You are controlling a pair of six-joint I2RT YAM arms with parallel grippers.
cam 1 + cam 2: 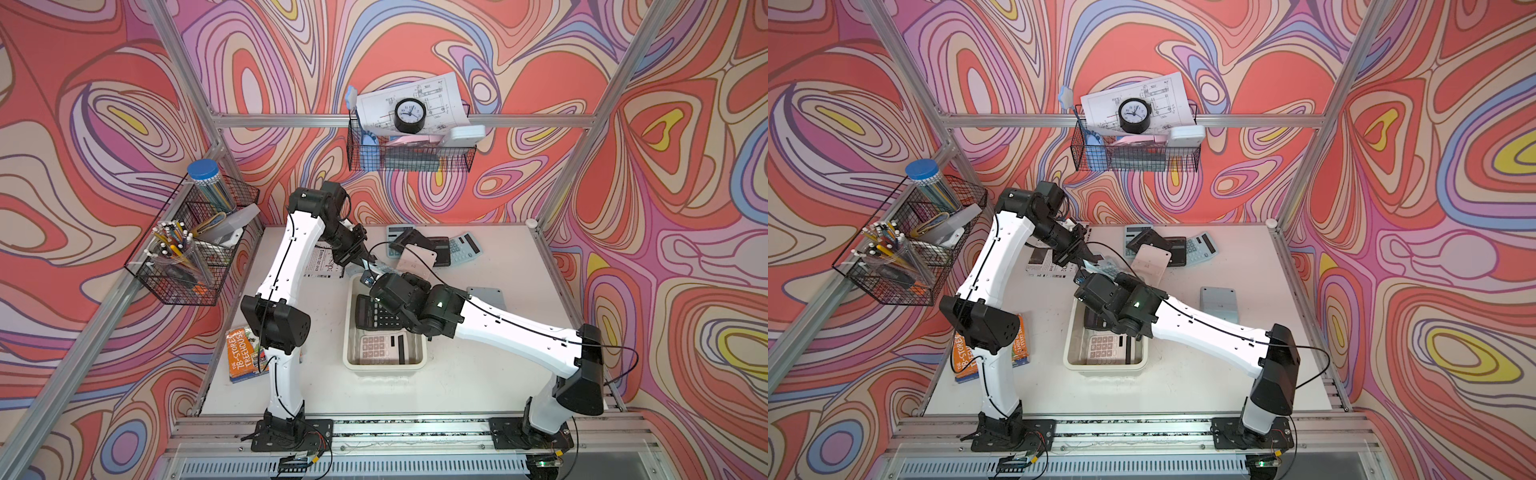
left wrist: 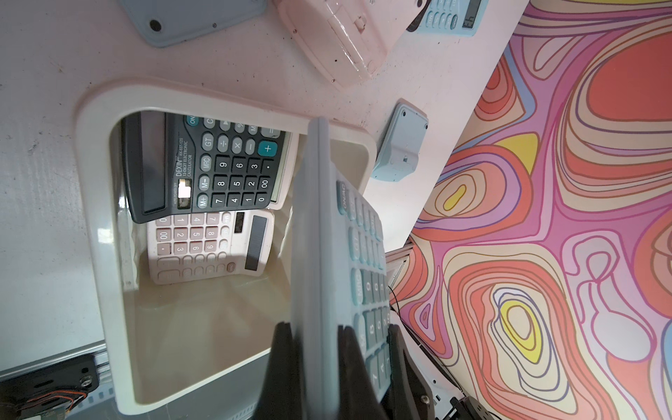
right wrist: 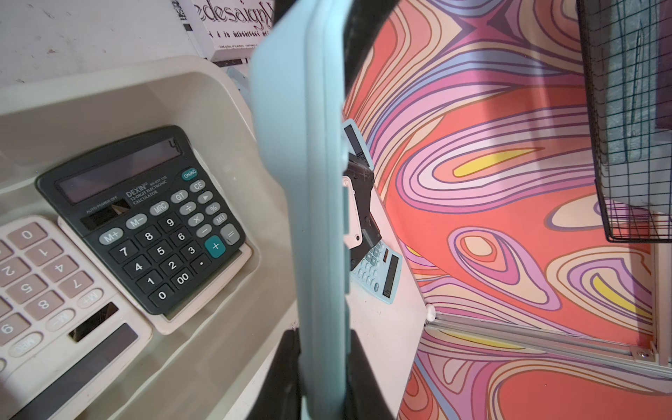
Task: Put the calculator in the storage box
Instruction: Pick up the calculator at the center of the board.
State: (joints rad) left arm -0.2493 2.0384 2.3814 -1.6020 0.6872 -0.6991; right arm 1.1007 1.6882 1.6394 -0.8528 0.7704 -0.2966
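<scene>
A light blue calculator (image 2: 327, 236) (image 3: 312, 182) hangs edge-on over the far end of the cream storage box (image 1: 384, 365) (image 2: 94, 218). Both grippers grip it from opposite ends. My left gripper (image 2: 314, 331) is shut on its lower edge, black fingers on its back and on its keys. My right gripper (image 3: 323, 336) is shut on the other end. In both top views the two grippers meet above the box's far rim, hiding most of the held calculator (image 1: 384, 270) (image 1: 1106, 266). Inside the box lie a black calculator (image 1: 376, 313) and a cream one (image 1: 380, 347).
More calculators are piled at the back of the table (image 1: 428, 249), and a blue one lies face down (image 1: 486, 297) right of the box. A newspaper (image 1: 324, 266) and a book (image 1: 245, 353) lie to the left. Wire baskets hang on the left frame (image 1: 195, 245) and the back wall (image 1: 409, 153).
</scene>
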